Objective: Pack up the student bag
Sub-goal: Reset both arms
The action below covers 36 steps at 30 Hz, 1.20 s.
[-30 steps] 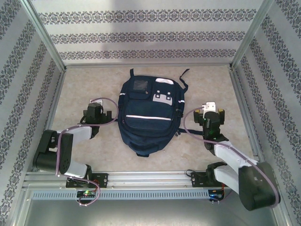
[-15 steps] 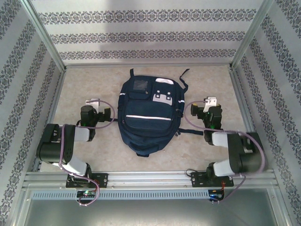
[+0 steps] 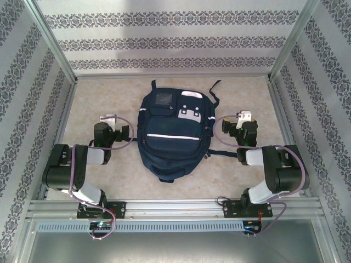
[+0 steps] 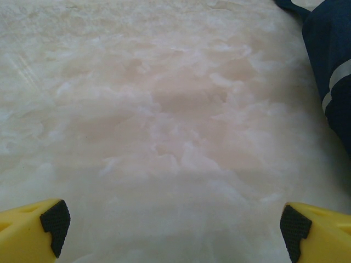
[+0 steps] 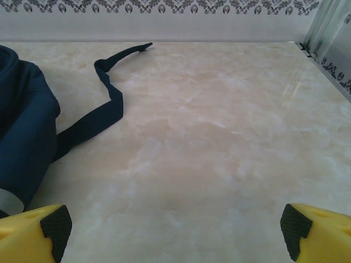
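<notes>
Backpack point(image 3: 170, 134) flat on the table point(image 3: 241, 175), an open gripper on either side.
The left gripper point(image 3: 116, 131) sits just beside the backpack's left edge, its yellow fingers point(image 4: 33, 227) spread wide over bare marbled surface, holding nothing. The navy backpack lies front up in the middle, top toward the back wall. The right gripper point(image 3: 235, 130) stands near its right edge, jaws wide apart and empty, a dark strap point(image 5: 104, 115) trailing across the table ahead.

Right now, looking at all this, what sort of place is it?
Likely a robot test booth: a marble-look table walled by patterned wallpaper panels, a left arm and right arm bolted at its near edge, a backpack lying between them.
</notes>
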Each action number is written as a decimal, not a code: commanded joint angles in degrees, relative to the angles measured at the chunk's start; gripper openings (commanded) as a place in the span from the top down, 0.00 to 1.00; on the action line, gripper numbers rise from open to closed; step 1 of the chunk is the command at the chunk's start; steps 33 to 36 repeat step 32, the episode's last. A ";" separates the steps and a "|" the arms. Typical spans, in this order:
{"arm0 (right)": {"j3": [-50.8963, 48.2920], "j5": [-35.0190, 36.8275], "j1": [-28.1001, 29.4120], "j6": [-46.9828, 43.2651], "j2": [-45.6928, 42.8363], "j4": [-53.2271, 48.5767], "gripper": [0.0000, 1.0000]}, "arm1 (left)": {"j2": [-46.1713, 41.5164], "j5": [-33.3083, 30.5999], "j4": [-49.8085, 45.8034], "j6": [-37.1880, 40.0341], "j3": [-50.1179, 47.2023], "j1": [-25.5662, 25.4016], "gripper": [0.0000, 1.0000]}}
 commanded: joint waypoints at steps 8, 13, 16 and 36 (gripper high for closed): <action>1.15 -2.22 -0.55 -0.09 -0.99 -0.42 0.02 | 0.05 1.10 2.59 0.07 0.92 0.83 0.01; 1.15 -2.38 -0.55 -0.18 -1.00 -0.42 0.02 | 0.10 1.10 2.58 0.08 0.92 0.82 0.01; 1.15 -2.31 -0.55 0.00 -0.96 -0.42 0.02 | 0.05 1.04 2.57 0.03 0.92 0.82 0.01; 1.15 -2.35 -0.54 -0.15 -1.00 -0.42 0.02 | 0.09 1.04 2.51 0.08 1.01 0.78 0.01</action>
